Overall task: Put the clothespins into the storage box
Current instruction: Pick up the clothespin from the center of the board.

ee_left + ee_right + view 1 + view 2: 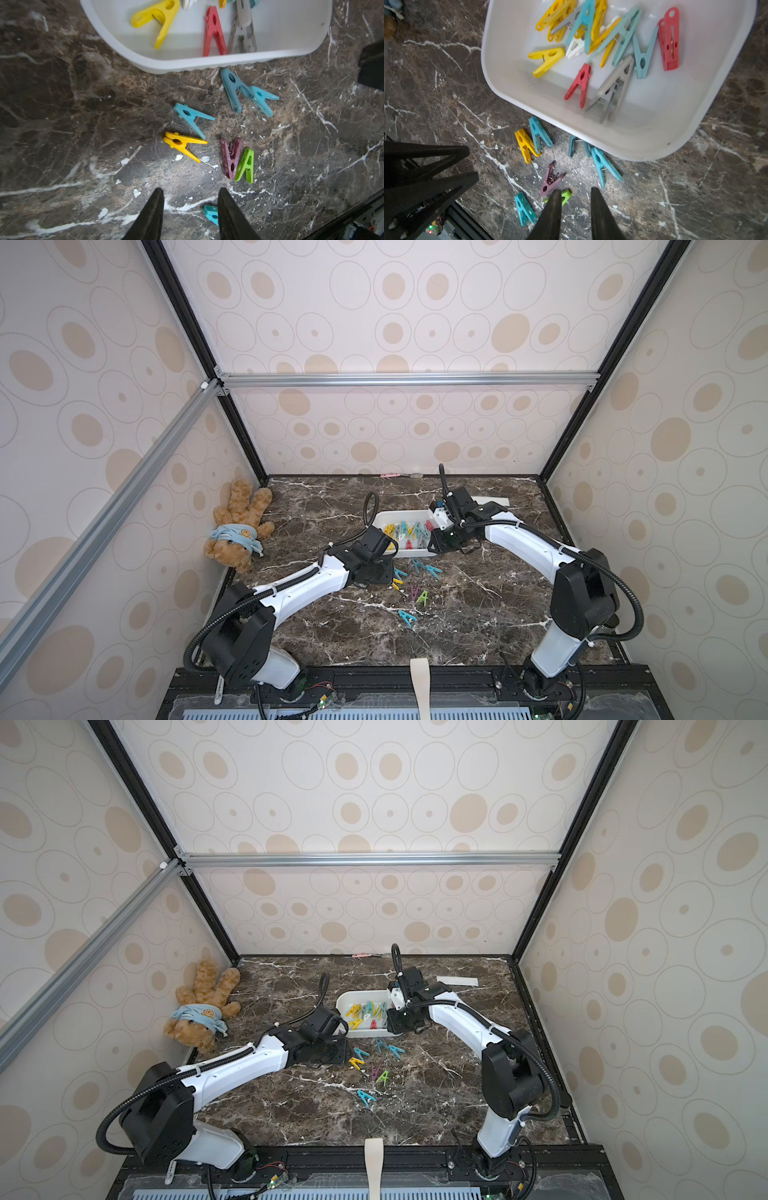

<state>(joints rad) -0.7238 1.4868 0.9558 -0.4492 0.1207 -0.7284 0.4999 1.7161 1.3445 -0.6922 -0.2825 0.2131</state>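
The dark marble counter [478,614] is closed in on three sides; its widest bare stretch runs from the loose pegs to the front edge, and a narrower one lies along the back behind the storage box [399,513]; a teddy bear [237,526] takes up the left edge, and a white paper strip [494,501] lies near the back behind the right arm. The box sits mid-counter, white, low-walled and round-cornered; inside is a heap of clothespins [591,41], small A-shaped pegs in yellow, teal, red, grey and white, several crossing, with part of the floor bare. Seven more lie on the counter before its near wall: a dark teal peg [230,89] touching a lighter teal peg [261,99]; a teal peg [191,118] beside a yellow peg [182,144]; a purple peg [230,158] against a green peg [246,166]; a lone teal peg [407,617] farther toward the front. The left hand [191,191] is by the box's near left corner, fingers parted, holding nothing; the right hand [576,190] is by the near right corner, fingers narrowly parted, empty.
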